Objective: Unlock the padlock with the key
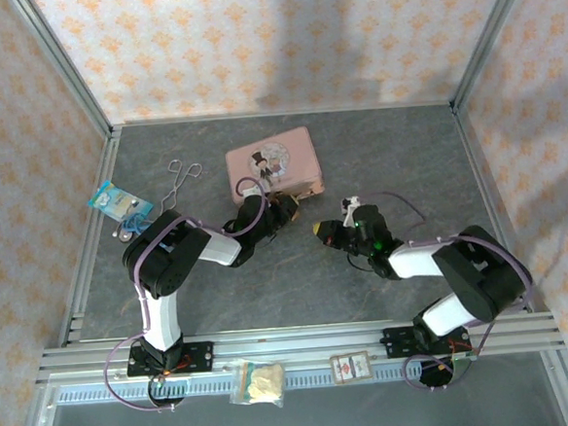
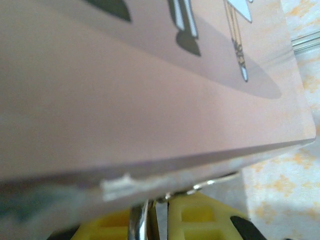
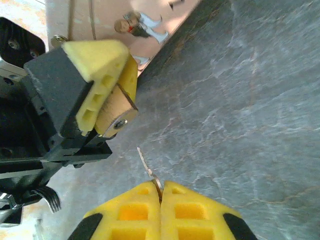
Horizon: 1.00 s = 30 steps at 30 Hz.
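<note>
Left tool is clamped on the padlock, with the brass body pinched between its 2 yellow pads, just beside the edge of the pink tin. Right tool is pressed fully together on the key. The thin blade sticks out past the pad tips over the counter, angled toward the padlock, near it but apart.

The padlock, a small brass block, sits tilted left of centre in the right wrist view, pinched in the left gripper. The key, thin and silvery, juts up-left from the right gripper at bottom centre. Its tip stands apart from the padlock.
</note>
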Each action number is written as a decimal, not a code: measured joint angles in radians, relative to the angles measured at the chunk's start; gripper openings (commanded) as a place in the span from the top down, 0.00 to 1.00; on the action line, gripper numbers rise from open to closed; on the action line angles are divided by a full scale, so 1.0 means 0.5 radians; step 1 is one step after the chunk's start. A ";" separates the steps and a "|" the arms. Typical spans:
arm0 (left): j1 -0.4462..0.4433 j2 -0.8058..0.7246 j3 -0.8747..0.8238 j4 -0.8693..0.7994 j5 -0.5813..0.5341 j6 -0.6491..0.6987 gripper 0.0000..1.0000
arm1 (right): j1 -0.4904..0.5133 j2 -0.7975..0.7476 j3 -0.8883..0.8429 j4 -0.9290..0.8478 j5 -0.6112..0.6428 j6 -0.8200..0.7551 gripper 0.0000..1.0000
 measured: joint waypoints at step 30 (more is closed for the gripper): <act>0.008 0.000 -0.109 0.368 0.121 -0.276 1.00 | -0.025 0.214 0.029 0.469 -0.215 0.211 1.00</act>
